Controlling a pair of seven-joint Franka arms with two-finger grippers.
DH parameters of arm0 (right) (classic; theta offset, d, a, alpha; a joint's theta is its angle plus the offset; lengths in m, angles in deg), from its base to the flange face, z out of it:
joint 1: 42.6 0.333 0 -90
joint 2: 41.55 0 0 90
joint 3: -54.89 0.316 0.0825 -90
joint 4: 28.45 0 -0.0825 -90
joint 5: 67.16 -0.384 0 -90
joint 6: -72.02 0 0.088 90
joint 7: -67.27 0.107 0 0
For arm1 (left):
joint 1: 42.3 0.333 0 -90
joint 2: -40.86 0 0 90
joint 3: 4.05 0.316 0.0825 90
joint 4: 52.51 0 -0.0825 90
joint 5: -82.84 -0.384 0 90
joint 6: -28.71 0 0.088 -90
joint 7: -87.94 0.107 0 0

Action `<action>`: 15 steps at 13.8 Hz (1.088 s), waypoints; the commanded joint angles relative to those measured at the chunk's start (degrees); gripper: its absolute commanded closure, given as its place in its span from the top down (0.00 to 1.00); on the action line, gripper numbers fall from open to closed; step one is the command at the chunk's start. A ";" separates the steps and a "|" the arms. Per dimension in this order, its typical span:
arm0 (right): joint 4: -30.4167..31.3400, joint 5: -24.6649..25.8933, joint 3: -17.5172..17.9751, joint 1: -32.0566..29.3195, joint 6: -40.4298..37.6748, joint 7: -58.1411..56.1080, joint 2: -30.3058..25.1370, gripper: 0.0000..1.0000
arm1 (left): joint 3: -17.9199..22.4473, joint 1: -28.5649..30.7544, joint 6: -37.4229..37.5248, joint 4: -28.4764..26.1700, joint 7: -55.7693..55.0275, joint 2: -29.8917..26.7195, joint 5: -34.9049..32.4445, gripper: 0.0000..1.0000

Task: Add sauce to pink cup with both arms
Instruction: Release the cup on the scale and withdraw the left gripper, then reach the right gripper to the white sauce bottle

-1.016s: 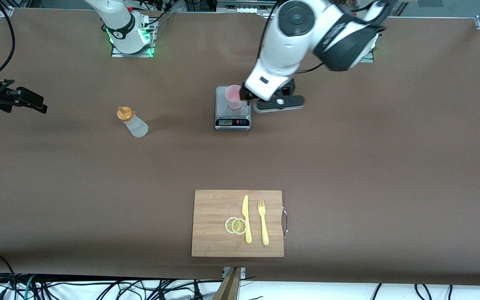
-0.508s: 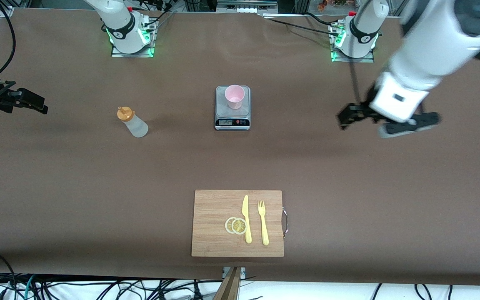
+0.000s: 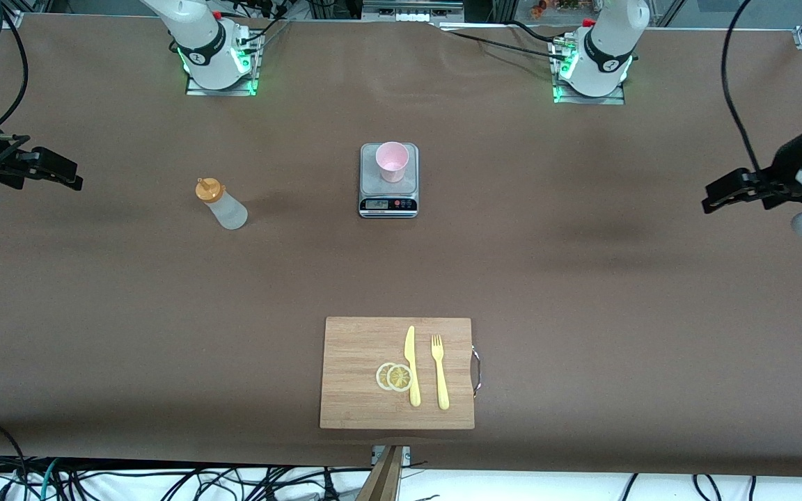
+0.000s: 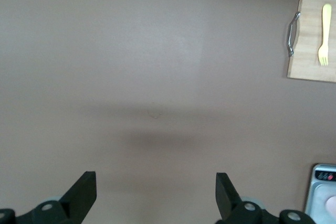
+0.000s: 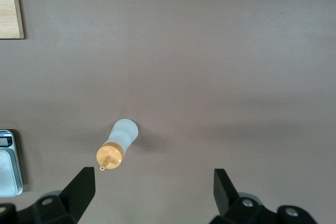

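Left fingers (image 4: 156, 195): mine, spread wide and empty, hanging over bare bench (image 3: 582, 278) toward the left arm's end, well apart from the scale.
Right fingers (image 5: 155, 192): mine too, spread wide and empty, hanging over the bench at the right arm's end, well apart from the scale; the sauce bottle sits under the wrist camera but not between the fingers.
Sauce bottle (image 3: 221, 205): translucent whitish body, orange nozzle cap on, standing upright on the bench beside the scale, toward the right arm's end. Untouched.
Pink cup (image 3: 392, 161): upright on the scale's platform, mouth open to the top. I cannot tell whether any sauce is inside.
Scale (image 3: 388, 180): grey kitchen scale, mid-bench; my landmark for everything here.
Cutting board (image 3: 359, 348): wooden, nearer to the front camera than the scale, carrying two lemon slices (image 3: 394, 376), a yellow knife (image 3: 411, 367) and a yellow fork (image 3: 439, 372).
Done, as I judge it: cup is placed on the scale.
Left, as I judge it: grasp the bottle, carry it over the cup, squeeze.
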State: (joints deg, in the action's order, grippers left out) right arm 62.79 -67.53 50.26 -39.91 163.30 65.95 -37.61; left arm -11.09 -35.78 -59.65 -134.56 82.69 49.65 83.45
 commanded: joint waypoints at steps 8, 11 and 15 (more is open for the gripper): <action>1.04 -6.54 0.32 0.91 -2.95 -16.53 1.59 1.00 | -0.42 -0.10 1.87 1.18 4.72 0.18 1.16 1.00; 3.14 -14.72 0.15 -3.66 -3.65 -34.47 3.79 1.00 | -0.51 -0.28 1.87 1.27 4.72 0.35 1.16 1.00; 9.64 -16.93 -0.03 -5.59 -3.57 -53.90 3.79 1.00 | -0.86 -0.45 1.79 1.27 4.63 0.35 1.24 1.00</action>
State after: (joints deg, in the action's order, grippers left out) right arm 69.46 -82.47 49.93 -44.75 160.04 19.31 -32.51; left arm -12.22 -35.90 -58.95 -134.55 86.14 49.65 83.45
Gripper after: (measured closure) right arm 0.000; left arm 0.000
